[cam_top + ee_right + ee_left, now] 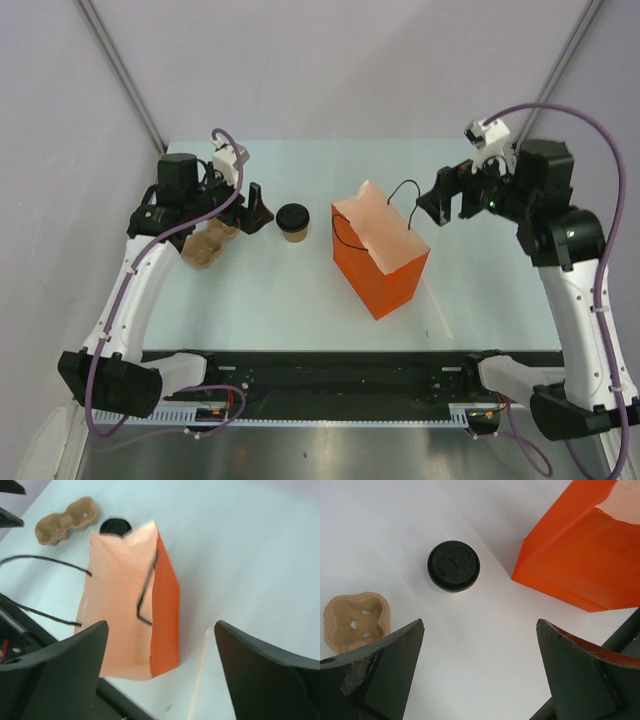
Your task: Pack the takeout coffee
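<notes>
The takeout coffee (293,222), a tan cup with a black lid, stands upright on the table left of the orange paper bag (380,255). My left gripper (252,212) hovers just left of the cup. In the left wrist view its jaws (480,622) are spread wide with nothing between them, and the lidded cup (453,566) lies ahead. My right gripper (448,203) hangs open at the bag's right, close to a black cord handle (405,188). From the right wrist, the gripper (161,625) holds nothing, and the bag (130,595) half hides the cup (115,526).
A brown pulp cup carrier (207,243) lies on the table under my left arm, also seen from the left wrist (356,620). A thin pale stick (437,312) lies on the table right of the bag. The bag's mouth faces up.
</notes>
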### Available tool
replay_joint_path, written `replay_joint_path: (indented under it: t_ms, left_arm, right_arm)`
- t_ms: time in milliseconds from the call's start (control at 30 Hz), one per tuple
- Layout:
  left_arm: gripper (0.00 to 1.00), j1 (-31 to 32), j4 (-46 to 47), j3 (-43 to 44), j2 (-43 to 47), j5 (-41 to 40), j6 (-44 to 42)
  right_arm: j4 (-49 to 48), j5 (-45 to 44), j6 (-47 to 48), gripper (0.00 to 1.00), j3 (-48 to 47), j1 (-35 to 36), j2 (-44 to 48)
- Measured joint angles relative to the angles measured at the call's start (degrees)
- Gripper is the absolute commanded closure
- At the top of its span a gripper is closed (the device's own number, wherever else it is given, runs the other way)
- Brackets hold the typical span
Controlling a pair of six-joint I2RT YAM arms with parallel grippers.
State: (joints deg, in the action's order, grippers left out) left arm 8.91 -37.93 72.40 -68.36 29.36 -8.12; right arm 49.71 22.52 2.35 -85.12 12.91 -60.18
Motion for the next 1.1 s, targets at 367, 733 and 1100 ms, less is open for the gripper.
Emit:
replay_joint_path:
  t_ms: [367, 733, 1100]
  left_arm:
    - [0.00, -2.95, -4.68, 2.10, -0.55, 10.05, -2.97]
    - [0.01, -7.39, -6.67, 0.52, -0.90, 14.62, -5.53]
    - [0.01, -10.67, -7.54, -1.73, -0.90, 16.46, -7.37]
  right_arm:
    - [10.32, 13.20, 33.18, 0.02, -40.74, 4.46, -26.08]
    - [24.20, 6.80, 55.06, 0.14, -49.05, 14.23, -47.28]
    - [26.77, 0.83, 63.04, 0.46, -48.94, 18.84, -52.83]
